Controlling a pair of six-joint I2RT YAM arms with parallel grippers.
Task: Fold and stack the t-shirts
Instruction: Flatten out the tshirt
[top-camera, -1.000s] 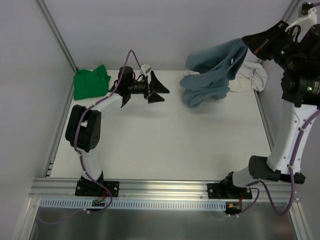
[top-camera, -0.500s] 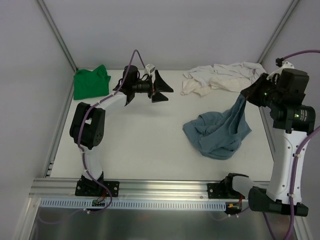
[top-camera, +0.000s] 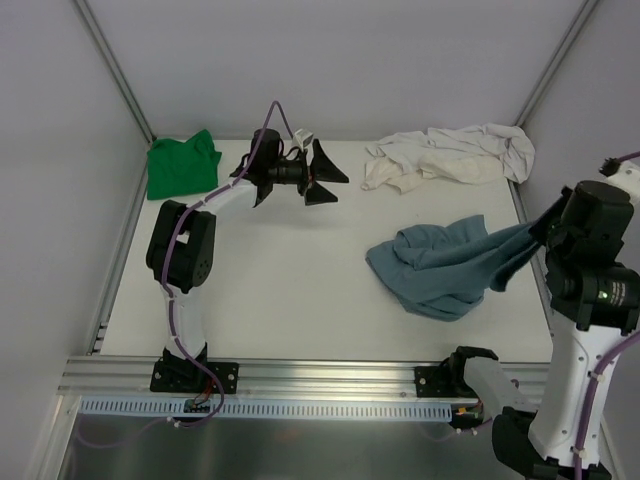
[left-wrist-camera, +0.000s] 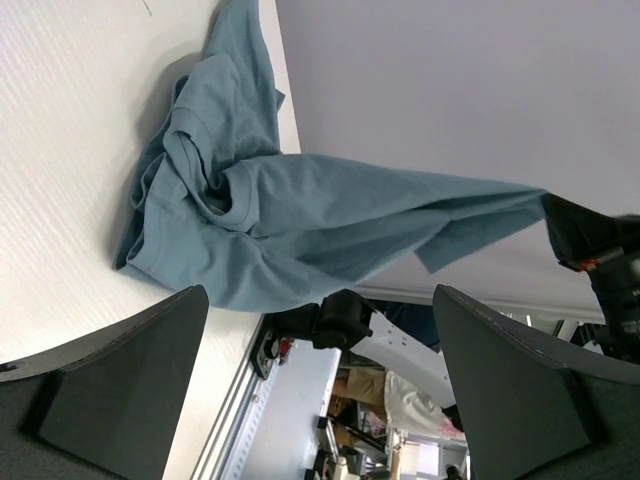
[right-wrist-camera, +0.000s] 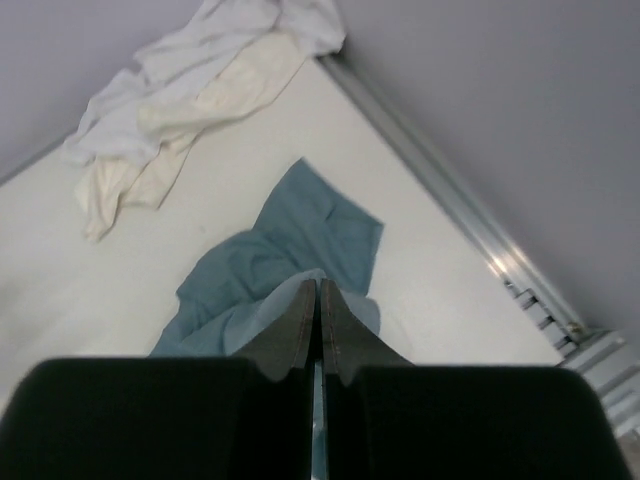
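Observation:
The slate-blue t-shirt (top-camera: 440, 268) lies crumpled on the right half of the table, one edge stretched up to the right. My right gripper (top-camera: 537, 228) is shut on that edge; in the right wrist view the closed gripper (right-wrist-camera: 319, 285) pinches blue cloth (right-wrist-camera: 280, 265). The shirt also shows in the left wrist view (left-wrist-camera: 260, 200). The cream t-shirt (top-camera: 450, 155) lies rumpled at the back right and shows in the right wrist view (right-wrist-camera: 200, 90). The green t-shirt (top-camera: 182, 163) sits folded at the back left. My left gripper (top-camera: 322, 176) is open and empty, held above the table's back middle.
The white table (top-camera: 290, 280) is walled by grey panels with metal frame posts at both back corners. A metal rail (top-camera: 330, 378) runs along the near edge, holding both arm bases. The table's right edge rail (right-wrist-camera: 450, 200) lies close beside the blue shirt.
My right gripper has carried the blue shirt from high at the back right down and toward the near right, laying most of it on the table. The cream shirt is now uncovered. The left arm barely moved.

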